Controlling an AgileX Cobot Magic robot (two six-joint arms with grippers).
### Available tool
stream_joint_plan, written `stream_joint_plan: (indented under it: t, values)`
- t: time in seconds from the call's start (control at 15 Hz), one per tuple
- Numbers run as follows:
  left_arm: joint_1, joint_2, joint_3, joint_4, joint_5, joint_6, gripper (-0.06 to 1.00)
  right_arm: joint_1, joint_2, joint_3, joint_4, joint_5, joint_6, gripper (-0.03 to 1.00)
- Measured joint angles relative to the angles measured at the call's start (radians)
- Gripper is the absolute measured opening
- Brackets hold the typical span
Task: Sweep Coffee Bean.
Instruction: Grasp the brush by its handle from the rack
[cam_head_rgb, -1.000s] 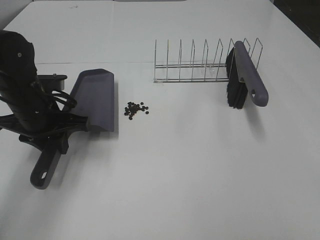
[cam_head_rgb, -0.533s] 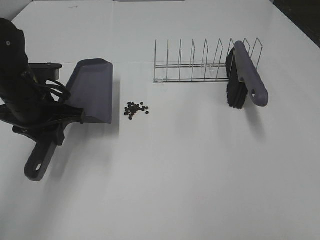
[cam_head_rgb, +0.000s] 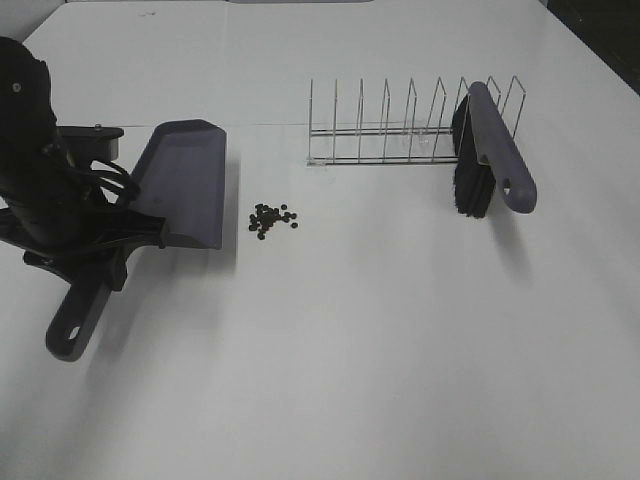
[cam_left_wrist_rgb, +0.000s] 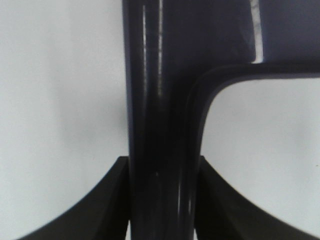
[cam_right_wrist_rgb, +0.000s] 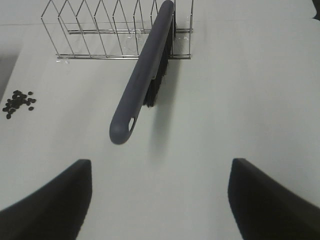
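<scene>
left fingers (cam_left_wrist_rgb: 102, 212) clamped on dustpan (cam_head_rgb: 185, 190) handle. coffee bean (cam_head_rgb: 272, 220) cluster on tabletop (cam_head_rgb: 400, 350), just 3 o'clock of pan lip, apart. brush (cam_head_rgb: 497, 150) leans in wire rack (cam_head_rgb: 385, 158), 3 o'clock end slot. right fingers (cam_right_wrist_rgb: 50, 205) spread, empty.

- Dustpan (cam_head_rgb: 185, 185) is over the left of the table (cam_head_rgb: 400, 350), its handle running toward the near-left edge.
- Left gripper (cam_left_wrist_rgb: 162, 200) sits astride that handle, a finger touching each side.
- Beans (cam_head_rgb: 271, 219) lie on the table just right of the dustpan's lip, apart from it.
- Rack (cam_head_rgb: 385, 130) stands behind and to the right of the beans.
- Brush (cam_head_rgb: 495, 150) rests in the rack's right end, its handle projecting forward.
</scene>
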Motion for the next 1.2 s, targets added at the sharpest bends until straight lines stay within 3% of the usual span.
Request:
stream_joint_plan:
  t: [0.33, 0.67, 0.73, 1.0, 1.07, 1.2]
  values:
    - [0.0, 0.0, 0.0, 0.004, 0.0, 0.0, 0.32, 0.0, 0.517, -0.44, 0.027, 0.022, -0.062, 0.64]
    - [0.0, 0.0, 0.0, 0.005, 0.0, 0.0, 0.32, 0.007, 1.019, -0.906, 0.03, 0.251, -0.062, 0.58]
    - [0.0, 0.0, 0.0, 0.005, 0.0, 0.0, 0.32, 0.007, 1.019, -0.906, 0.03, 0.251, -0.062, 0.58]
    - [0.0, 0.0, 0.0, 0.004, -0.002, 0.0, 0.32, 0.077, 1.24, -1.146, 0.02, 0.275, -0.062, 0.57]
    - [0.0, 0.0, 0.0, 0.003, -0.002, 0.0, 0.32, 0.094, 1.329, -1.247, -0.005, 0.31, -0.057, 0.55]
    - [0.0, 0.0, 0.0, 0.003, -0.003, 0.0, 0.32, 0.094, 1.403, -1.298, -0.036, 0.347, -0.037, 0.54]
